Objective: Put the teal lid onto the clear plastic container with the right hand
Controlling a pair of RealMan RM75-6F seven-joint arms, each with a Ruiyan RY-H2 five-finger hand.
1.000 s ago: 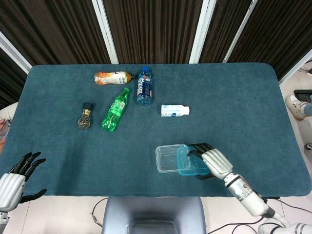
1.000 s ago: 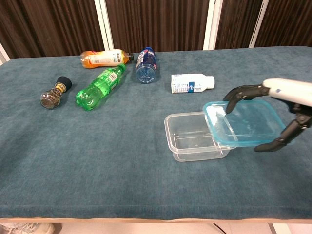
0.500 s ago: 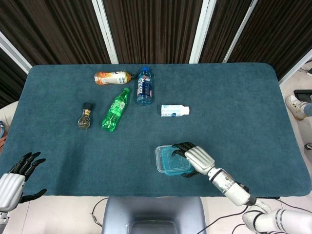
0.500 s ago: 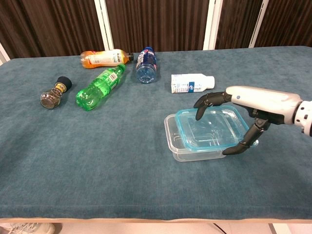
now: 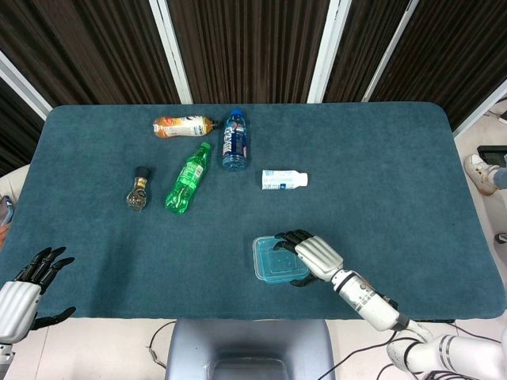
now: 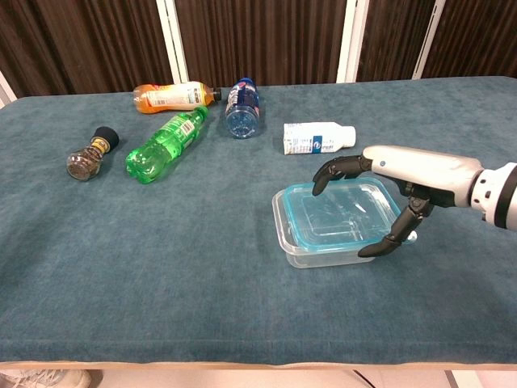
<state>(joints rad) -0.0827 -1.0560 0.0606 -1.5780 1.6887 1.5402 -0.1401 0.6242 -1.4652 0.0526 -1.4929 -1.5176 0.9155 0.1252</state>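
The teal lid [image 6: 339,212] lies flat on top of the clear plastic container [image 6: 321,258], near the table's front edge right of the middle. My right hand [image 6: 392,174] reaches over the lid's right side. Its fingers [image 6: 327,172] curl over the far edge and its thumb [image 6: 388,242] presses the near right corner, so it still grips the lid. In the head view the lid [image 5: 275,262] covers the container [image 5: 256,258], and the right hand [image 5: 314,255] hides its right end. My left hand [image 5: 28,289] hangs off the front left corner, fingers apart and holding nothing.
Several items lie at the back left: an orange bottle [image 5: 181,126], a blue bottle [image 5: 234,138], a green bottle [image 5: 187,179] and a small spice jar [image 5: 139,190]. A small white bottle [image 5: 283,180] lies on its side just behind the container.
My right hand carried the teal lid leftward from beside the container and lowered it until it sits over the container. The left hand stayed put.
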